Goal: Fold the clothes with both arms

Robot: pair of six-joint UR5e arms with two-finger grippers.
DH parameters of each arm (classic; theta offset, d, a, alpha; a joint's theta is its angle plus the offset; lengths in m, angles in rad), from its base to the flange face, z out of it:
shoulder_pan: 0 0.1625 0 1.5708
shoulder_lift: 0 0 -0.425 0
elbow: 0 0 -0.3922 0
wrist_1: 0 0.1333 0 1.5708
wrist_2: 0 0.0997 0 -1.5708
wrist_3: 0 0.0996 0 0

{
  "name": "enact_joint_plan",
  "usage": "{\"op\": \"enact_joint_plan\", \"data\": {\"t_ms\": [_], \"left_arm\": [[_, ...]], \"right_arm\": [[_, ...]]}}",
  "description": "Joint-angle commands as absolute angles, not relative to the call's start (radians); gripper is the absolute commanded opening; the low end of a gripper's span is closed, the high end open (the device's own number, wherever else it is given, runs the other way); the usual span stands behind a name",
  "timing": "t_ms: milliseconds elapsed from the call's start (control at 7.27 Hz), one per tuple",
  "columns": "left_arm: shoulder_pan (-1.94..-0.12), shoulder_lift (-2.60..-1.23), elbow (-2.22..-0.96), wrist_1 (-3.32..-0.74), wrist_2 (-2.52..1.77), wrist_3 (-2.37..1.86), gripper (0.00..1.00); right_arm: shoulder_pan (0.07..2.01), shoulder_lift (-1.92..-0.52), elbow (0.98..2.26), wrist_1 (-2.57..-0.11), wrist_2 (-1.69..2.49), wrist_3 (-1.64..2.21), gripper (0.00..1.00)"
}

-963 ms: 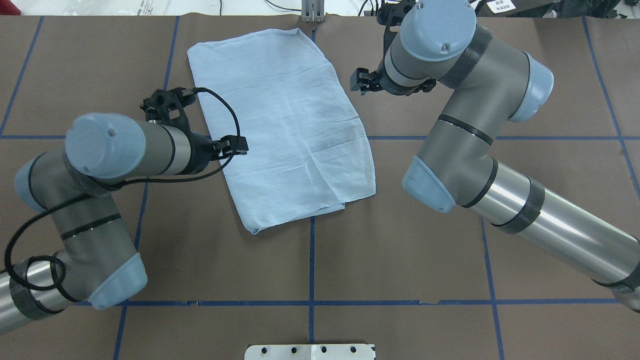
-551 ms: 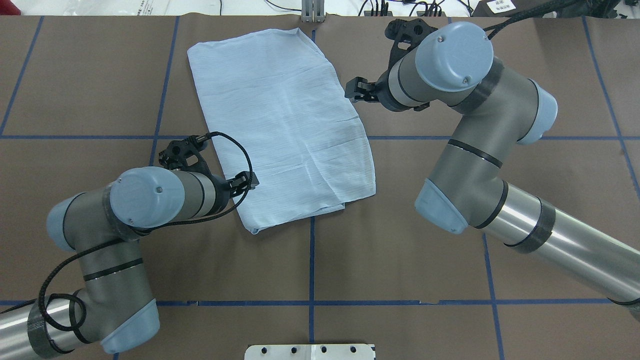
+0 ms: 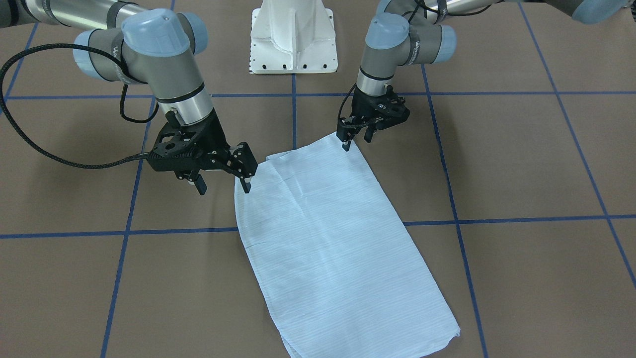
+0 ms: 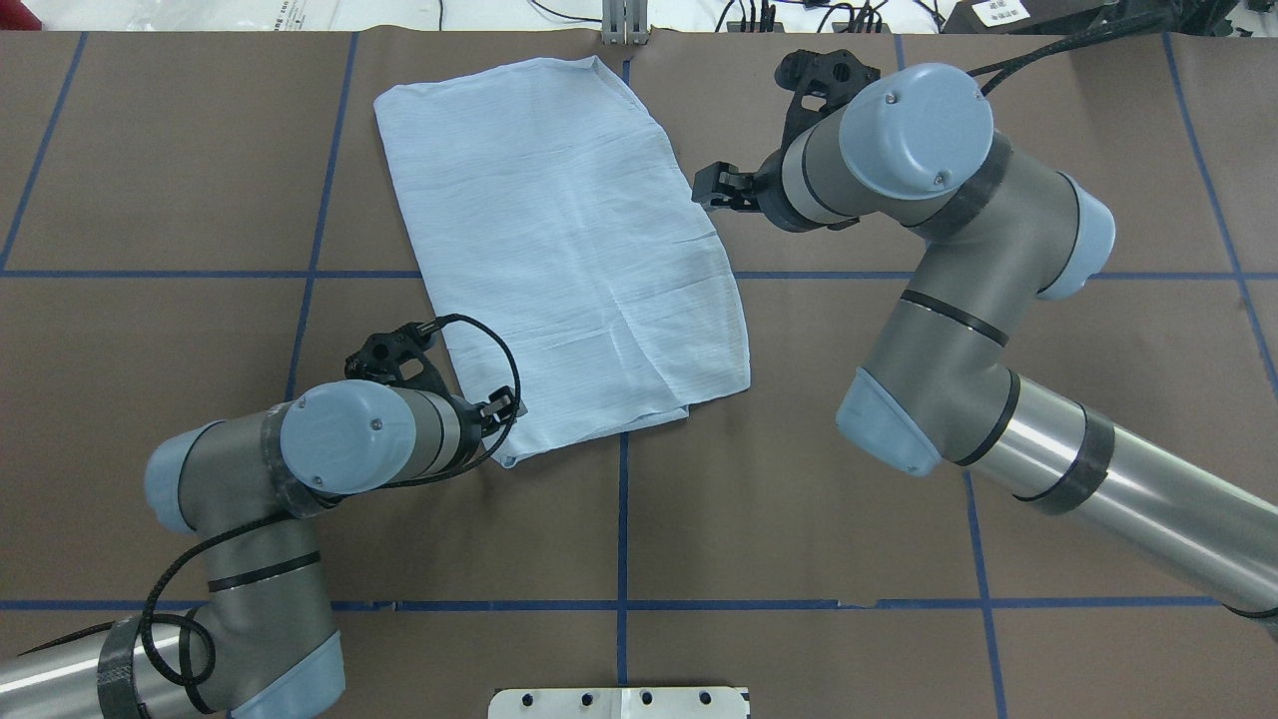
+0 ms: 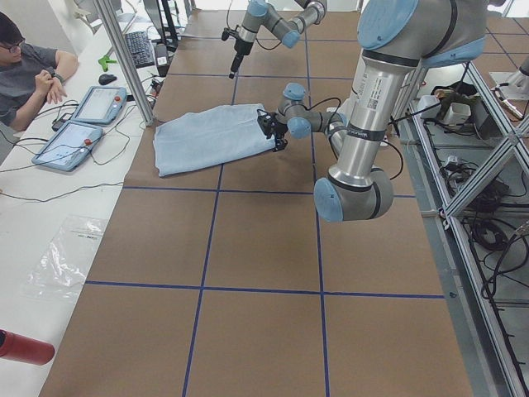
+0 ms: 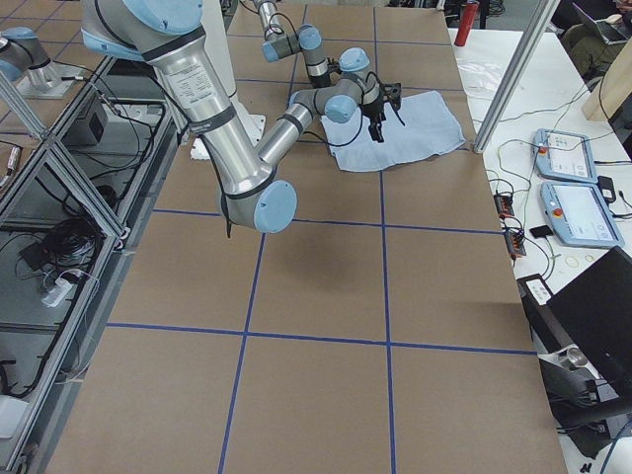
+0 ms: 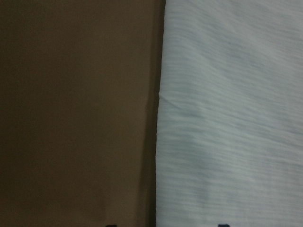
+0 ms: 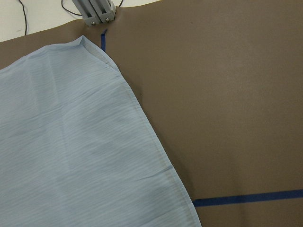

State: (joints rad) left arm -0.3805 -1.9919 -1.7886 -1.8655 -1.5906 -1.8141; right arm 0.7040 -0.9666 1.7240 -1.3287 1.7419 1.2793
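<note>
The folded shirt (image 4: 569,250) lay lengthwise away from the robot, its far end angled left. The left gripper (image 3: 355,140) and the right gripper (image 3: 223,186) had their fingers apart.

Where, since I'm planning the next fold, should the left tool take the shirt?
Probably the shirt by its robot-side left corner, coming from its left edge: it lies flat and thin, so only an edge offers a pinch, and the open left tool hovers there.

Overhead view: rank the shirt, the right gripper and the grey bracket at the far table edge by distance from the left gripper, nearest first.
1. Shirt: its near corner lies beside the left gripper.
2. Right gripper: beyond the shirt's right edge.
3. Grey bracket: far table edge, centre.
</note>
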Motion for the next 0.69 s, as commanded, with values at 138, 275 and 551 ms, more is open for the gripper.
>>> {"op": "enact_joint_plan", "data": {"t_ms": [138,275,551], "left_arm": [[-0.364,-2.006,-1.787,-1.865,-1.586,-1.818,0.73],[-0.364,-2.005,-1.787,-1.865,-1.579,-1.828,0.63],[-0.356,-2.008,-1.767,-1.870,-1.563,-1.830,0.59]], "right_arm": [[0.692,-0.968,1.723,-1.327,1.727,1.279,1.00],[0.690,-0.968,1.723,-1.327,1.724,1.279,1.00],[0.689,-0.968,1.721,-1.327,1.726,1.278,1.00]]}}
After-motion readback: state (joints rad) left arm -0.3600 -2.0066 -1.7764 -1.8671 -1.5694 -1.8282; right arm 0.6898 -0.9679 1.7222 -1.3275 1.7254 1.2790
